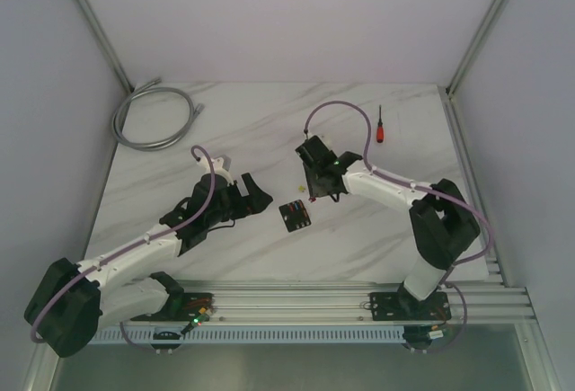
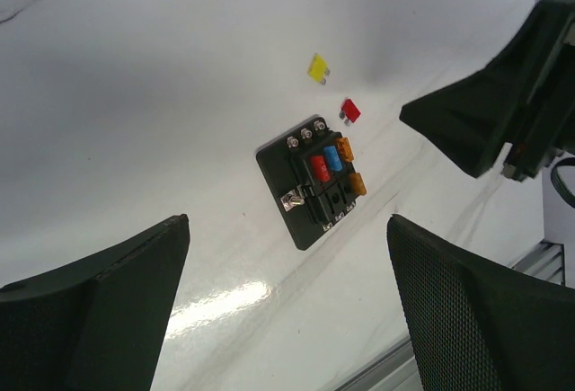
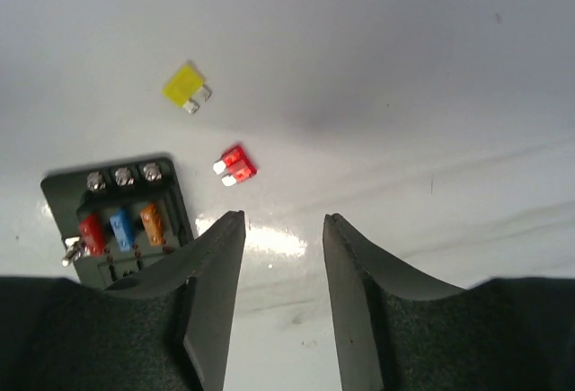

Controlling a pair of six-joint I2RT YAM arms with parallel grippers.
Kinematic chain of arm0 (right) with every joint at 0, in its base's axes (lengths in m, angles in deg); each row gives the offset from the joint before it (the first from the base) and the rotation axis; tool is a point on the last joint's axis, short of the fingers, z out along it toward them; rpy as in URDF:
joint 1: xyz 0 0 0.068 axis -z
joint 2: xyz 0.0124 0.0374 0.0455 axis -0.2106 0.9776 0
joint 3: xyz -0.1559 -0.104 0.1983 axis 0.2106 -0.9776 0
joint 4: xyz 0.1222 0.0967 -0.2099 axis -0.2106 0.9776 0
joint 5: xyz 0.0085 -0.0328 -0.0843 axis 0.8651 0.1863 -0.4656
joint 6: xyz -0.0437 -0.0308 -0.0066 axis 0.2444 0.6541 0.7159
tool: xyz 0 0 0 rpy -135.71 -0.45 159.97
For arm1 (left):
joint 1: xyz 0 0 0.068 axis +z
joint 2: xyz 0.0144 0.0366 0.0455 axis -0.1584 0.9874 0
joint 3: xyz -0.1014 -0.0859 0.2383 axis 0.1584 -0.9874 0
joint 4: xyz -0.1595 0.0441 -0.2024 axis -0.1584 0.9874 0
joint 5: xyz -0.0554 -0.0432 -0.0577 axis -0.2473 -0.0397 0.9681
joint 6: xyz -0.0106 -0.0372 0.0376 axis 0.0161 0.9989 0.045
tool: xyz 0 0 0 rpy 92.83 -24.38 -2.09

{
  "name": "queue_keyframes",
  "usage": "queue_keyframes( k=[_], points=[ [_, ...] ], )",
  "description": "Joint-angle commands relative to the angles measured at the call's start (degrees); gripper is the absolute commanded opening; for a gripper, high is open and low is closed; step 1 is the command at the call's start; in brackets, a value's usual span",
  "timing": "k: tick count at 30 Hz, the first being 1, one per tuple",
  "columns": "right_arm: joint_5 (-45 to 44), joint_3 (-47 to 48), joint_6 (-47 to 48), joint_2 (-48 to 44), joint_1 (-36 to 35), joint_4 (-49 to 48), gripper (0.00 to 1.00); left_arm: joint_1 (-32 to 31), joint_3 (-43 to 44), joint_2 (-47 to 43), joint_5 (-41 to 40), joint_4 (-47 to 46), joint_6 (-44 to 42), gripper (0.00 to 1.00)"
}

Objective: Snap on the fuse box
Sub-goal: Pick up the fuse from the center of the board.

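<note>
The fuse box is a small flat black block lying on the marble table between the two arms, with red, blue and orange fuses in its slots. It also shows in the left wrist view and, partly hidden by a finger, in the right wrist view. My left gripper is open and empty, just left of the box. My right gripper is open and empty, hovering just behind and right of the box. It appears in the left wrist view.
A loose yellow fuse and a loose red fuse lie just beyond the box, also in the left wrist view. A red-handled screwdriver lies far right. A grey cable coil lies far left.
</note>
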Motion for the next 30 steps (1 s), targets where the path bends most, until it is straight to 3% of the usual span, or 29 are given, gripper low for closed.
queue_keyframes(
  k=[1, 13, 30],
  points=[
    [-2.9, 1.6, -1.3, 4.0, 0.2, -4.1, 0.48, 0.4, -0.7, -1.1, -0.9, 0.7, 0.4, 1.0],
    [-1.7, 2.3, -1.5, 9.9, 0.2, -8.8, 0.5, 0.5, -0.4, -0.2, -0.8, 0.8, 0.4, 1.0],
    [-0.4, -5.3, -0.3, 6.3, 0.8, -5.3, 0.5, 0.5, -0.1, 0.6, -0.4, 0.7, 0.3, 1.0]
  ],
)
